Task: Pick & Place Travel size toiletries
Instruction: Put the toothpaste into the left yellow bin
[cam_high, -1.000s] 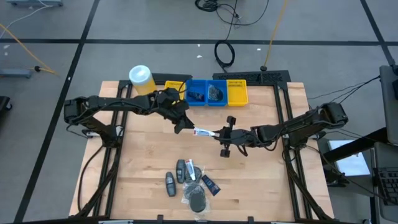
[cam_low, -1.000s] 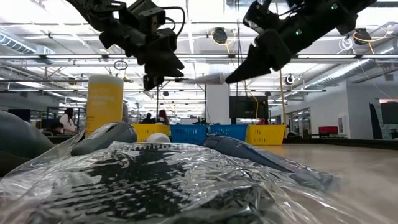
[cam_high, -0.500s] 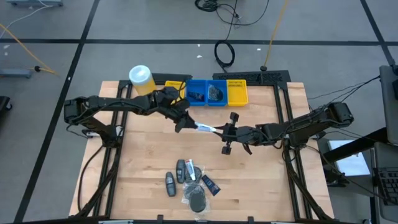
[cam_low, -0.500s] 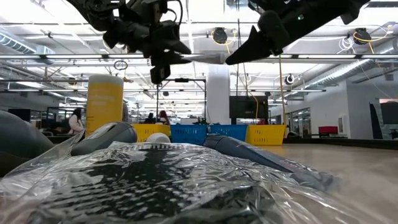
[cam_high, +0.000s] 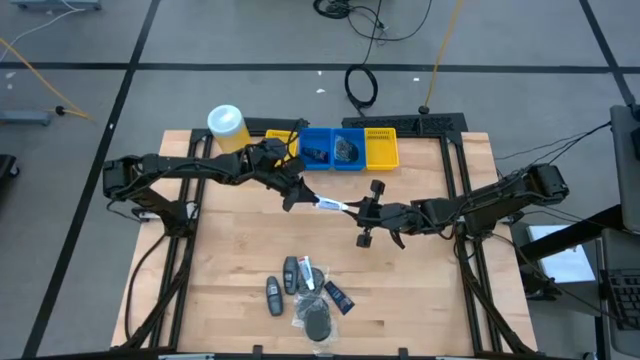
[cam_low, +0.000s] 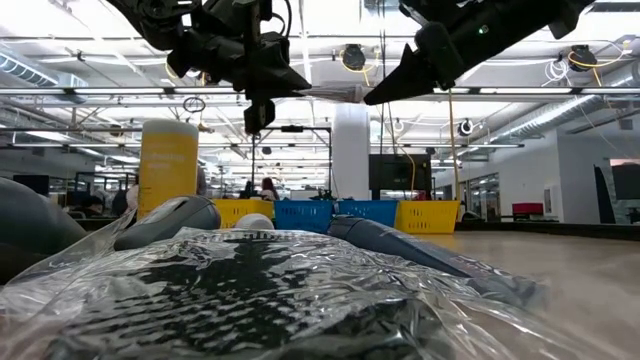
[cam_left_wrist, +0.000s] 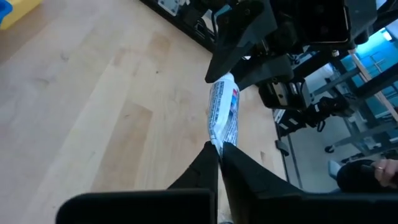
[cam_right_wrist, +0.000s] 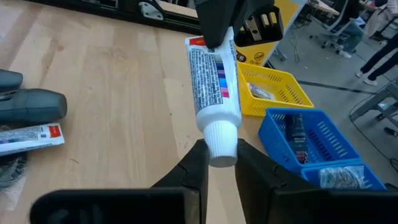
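Handover status, mid-air above the counter (cam_high: 230, 270).

1. Change observed: a second ago the fingers of the left gripper (cam_left_wrist: 219, 148) stood apart around the crimped tail of the white tube (cam_high: 329, 206). They are now closed on that tail. The left wrist view shows both fingertips meeting on the flat end of the tube.

2. The right gripper (cam_right_wrist: 217, 154) has not changed. Its fingers remain clamped on the white cap end of the tube, as the right wrist view shows.

3. Resulting state: the tube is gripped at both ends, spanning the gap between the two grippers. It hangs above the centre of the counter, clear of the wood, near the blue bin (cam_high: 332, 148) and the yellow bin (cam_high: 381, 148) at the far edge.

4. Meaning for the task: the transfer is judged half complete. The left gripper has secured its hold; the right gripper has yet to let go. Release by the right gripper is the likely next requirement before the left arm can carry the tube toward the bins.

5. Remaining toiletries (cam_high: 305, 292) lie in a cluster at the near edge of the counter, not yet handled.
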